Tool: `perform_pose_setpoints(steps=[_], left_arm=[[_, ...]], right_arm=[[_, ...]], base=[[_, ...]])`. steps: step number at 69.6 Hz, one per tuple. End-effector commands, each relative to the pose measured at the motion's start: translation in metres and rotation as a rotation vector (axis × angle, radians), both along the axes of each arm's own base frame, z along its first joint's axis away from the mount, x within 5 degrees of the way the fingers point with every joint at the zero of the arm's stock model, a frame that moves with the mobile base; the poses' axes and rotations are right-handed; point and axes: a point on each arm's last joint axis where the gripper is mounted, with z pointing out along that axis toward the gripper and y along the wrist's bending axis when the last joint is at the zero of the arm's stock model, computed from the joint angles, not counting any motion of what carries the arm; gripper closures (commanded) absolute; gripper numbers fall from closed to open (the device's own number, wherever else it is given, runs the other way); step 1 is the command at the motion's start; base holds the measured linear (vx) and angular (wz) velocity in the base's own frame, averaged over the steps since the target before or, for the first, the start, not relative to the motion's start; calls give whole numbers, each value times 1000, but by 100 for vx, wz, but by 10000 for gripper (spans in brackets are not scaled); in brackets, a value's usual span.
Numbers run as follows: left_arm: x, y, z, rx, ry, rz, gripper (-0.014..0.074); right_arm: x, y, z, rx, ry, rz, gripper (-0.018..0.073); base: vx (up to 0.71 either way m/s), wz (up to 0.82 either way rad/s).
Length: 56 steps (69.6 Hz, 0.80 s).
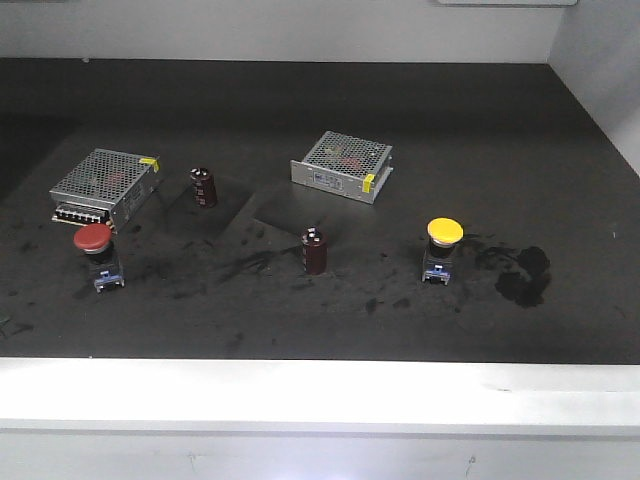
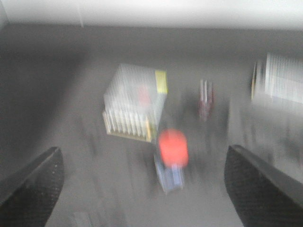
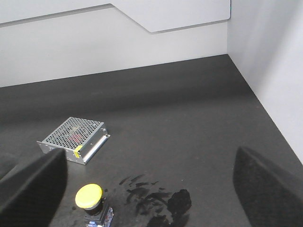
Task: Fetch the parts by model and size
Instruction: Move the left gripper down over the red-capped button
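Exterior front view: a dark, matte tabletop point(image 1: 420, 110), scuffed and smeared with black marks, runs back to a pale wall point(image 1: 300, 30). A side wall closes it on one edge and a white ledge point(image 1: 320, 395) runs along the near one. The red-capped switch point(image 1: 94, 252), the yellow-capped switch point(image 1: 443, 246), two perforated power-supply boxes point(image 1: 105, 185) point(image 1: 343, 165) and two maroon capacitors point(image 1: 204, 187) point(image 1: 316, 250) all stand apart on it. A black stain point(image 1: 525, 275) lies just beside the yellow-capped switch.

Left wrist view, heavily blurred: the left pincer point(image 2: 143, 153) hangs above the grey-looking surface with its fingers point(image 2: 33, 189) spread wide and gripping nothing. The red-capped switch point(image 2: 173, 151) sits ahead of the gap, slightly toward the right-hand finger. One power-supply box point(image 2: 135, 101) lies just beyond it, and whether they touch cannot be told. A capacitor point(image 2: 205, 99) stands farther ahead, and the second box point(image 2: 284, 82) is out past the right-hand finger.

Right wrist view: the right pincer point(image 3: 150, 153) is likewise held apart and empty over the tabletop, with pale walls ahead and at its outer side. The yellow-capped switch point(image 3: 90, 198) stands upright just inside the left-hand finger point(image 3: 33, 189). The black stain point(image 3: 177, 203) is under the gap, and a power-supply box point(image 3: 73, 139) lies ahead of that finger.
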Motion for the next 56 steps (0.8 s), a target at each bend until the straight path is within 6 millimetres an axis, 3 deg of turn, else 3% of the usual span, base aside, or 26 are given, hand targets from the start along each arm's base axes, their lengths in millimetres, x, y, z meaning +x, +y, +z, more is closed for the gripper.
perform_pose_setpoints(steps=[1,17,56], left_arm=[[16,-4,-1,-66,29,-3,-33],[60,-6,-23,-106,171,7,-31],[175,-11,-12,-211,550,81,-10]], right_arm=[[1,-1,16,-3,-99,-5,-63],[1,-1,16,-3,-102,-5,-39],[1,-1,17,-3,-111,-5,-35]], base=[[0,0],[0,0],[0,0]])
